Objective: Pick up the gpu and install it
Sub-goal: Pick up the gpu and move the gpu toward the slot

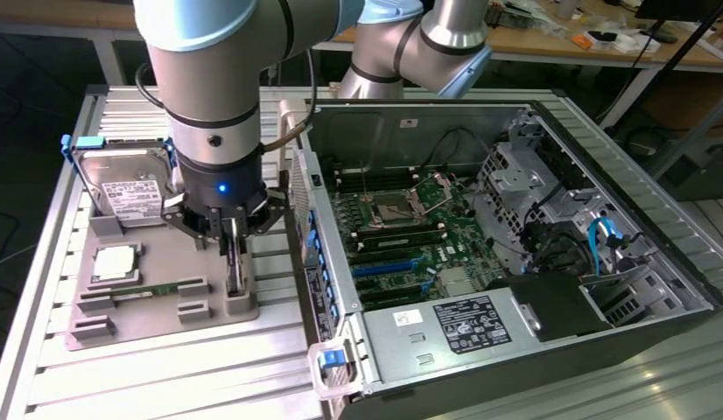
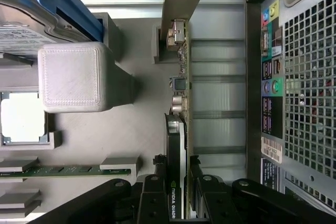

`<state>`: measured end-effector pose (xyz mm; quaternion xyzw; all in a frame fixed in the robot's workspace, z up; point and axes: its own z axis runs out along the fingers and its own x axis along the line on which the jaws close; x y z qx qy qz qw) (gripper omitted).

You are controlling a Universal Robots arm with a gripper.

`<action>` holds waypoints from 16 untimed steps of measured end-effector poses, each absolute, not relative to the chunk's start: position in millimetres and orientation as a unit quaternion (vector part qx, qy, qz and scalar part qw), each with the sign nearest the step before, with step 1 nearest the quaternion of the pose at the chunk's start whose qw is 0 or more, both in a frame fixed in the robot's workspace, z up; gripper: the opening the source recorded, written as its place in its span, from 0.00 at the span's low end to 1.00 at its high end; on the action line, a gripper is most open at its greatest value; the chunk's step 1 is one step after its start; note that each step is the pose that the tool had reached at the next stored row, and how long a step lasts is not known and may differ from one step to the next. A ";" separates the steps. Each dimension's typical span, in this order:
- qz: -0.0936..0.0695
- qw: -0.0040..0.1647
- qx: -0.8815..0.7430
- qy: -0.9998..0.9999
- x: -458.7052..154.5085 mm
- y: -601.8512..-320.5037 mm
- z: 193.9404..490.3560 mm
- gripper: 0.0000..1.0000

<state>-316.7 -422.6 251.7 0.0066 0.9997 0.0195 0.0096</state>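
Gpu [image 2: 181, 82] stands on its long edge in a slot of the grey tray [image 1: 105, 328], at the end of the tray nearest the computer case [image 1: 479, 262], with its metal bracket sticking out past the tray's far edge. The hand [image 1: 231, 249] is narrowed onto the gpu, with one of its fingers [image 2: 153, 198] on each flat side at the cooler end.

The step in hand looks like the pick-up. The grip is made, the card is not yet raised, and nothing is installed in the case. Because the slot is tight, freeing the card seems to call for a straight pull in the card's own plane, without twisting.

Counted from the exterior view's left, there is one hard drive [image 1: 126, 188], one processor [image 1: 114, 262], one memory stick [image 1: 151, 289], one gpu, one hand and one case. All of them sit on one slatted surface [image 1: 163, 376].
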 end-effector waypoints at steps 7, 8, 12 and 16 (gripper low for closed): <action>0.019 0.010 0.007 1.000 -316.6 -422.6 264.4 0.27; 0.019 0.010 0.007 1.000 -316.6 -422.6 266.0 0.27; 0.018 0.010 0.007 1.000 -316.6 -422.5 274.0 0.27; 0.016 0.010 0.007 1.000 -316.6 -422.5 287.2 0.27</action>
